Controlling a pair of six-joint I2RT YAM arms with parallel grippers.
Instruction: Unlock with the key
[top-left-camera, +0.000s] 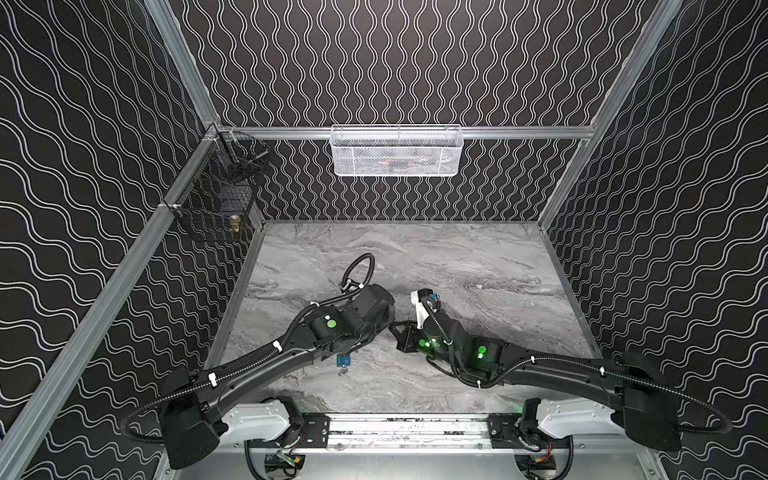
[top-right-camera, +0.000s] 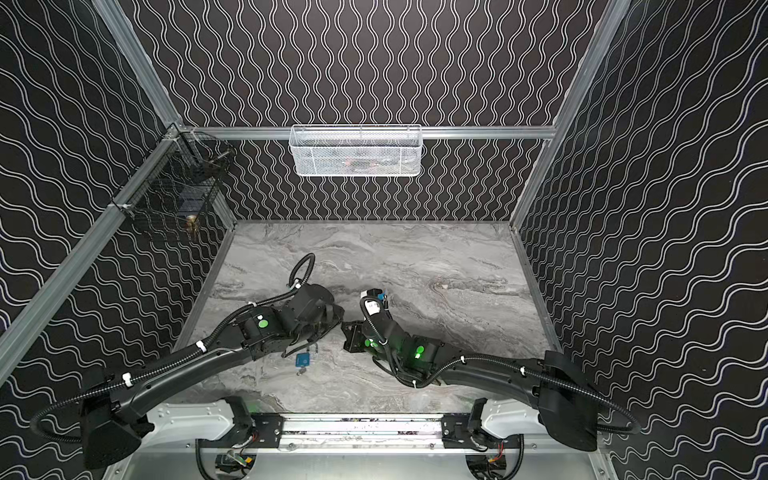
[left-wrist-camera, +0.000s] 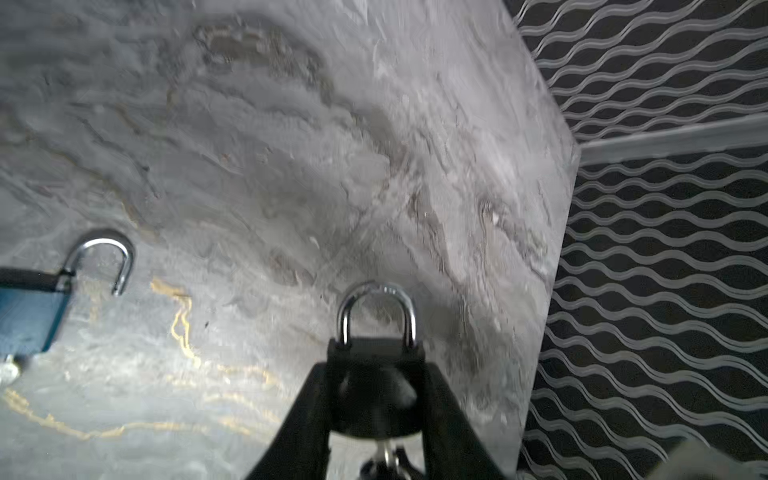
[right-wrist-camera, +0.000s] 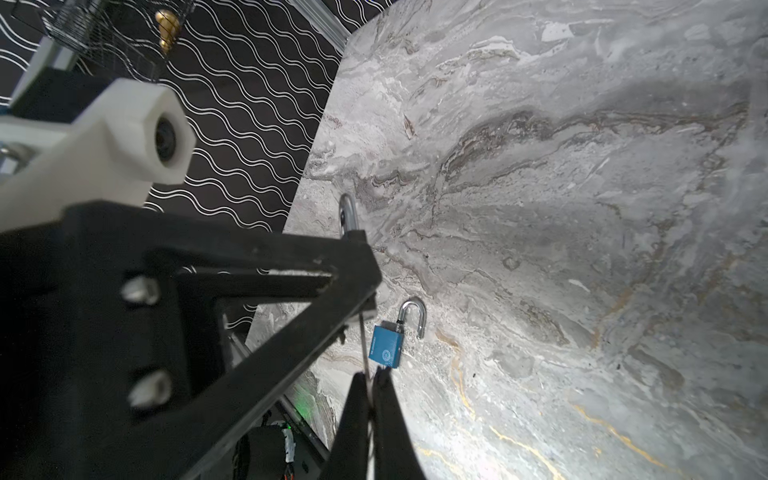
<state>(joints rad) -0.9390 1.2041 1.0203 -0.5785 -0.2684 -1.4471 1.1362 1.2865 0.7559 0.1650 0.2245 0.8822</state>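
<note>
- The marble table (top-left-camera: 478, 257) meets patterned walls on three sides. Open surface stretches to its far and right edges, while both arms crowd the near middle.
- A white basket (top-left-camera: 397, 151) hangs on the back rail and a black wire basket (top-left-camera: 216, 199) sits in the left corner, both above the tabletop.
- The left gripper (left-wrist-camera: 376, 368) clamps the black padlock (left-wrist-camera: 374, 399) by its body, with the shackle closed. Only the wrist views show this grip; in both top views the wrist hides it.
- The right gripper (right-wrist-camera: 370, 378) is pinched tight on the key (right-wrist-camera: 363, 345), which reaches up to the padlock's underside.
- A blue padlock (top-right-camera: 302, 360) lies flat towards the front edge, just beside the left arm. Both wrist views show its shackle swung open.
</note>
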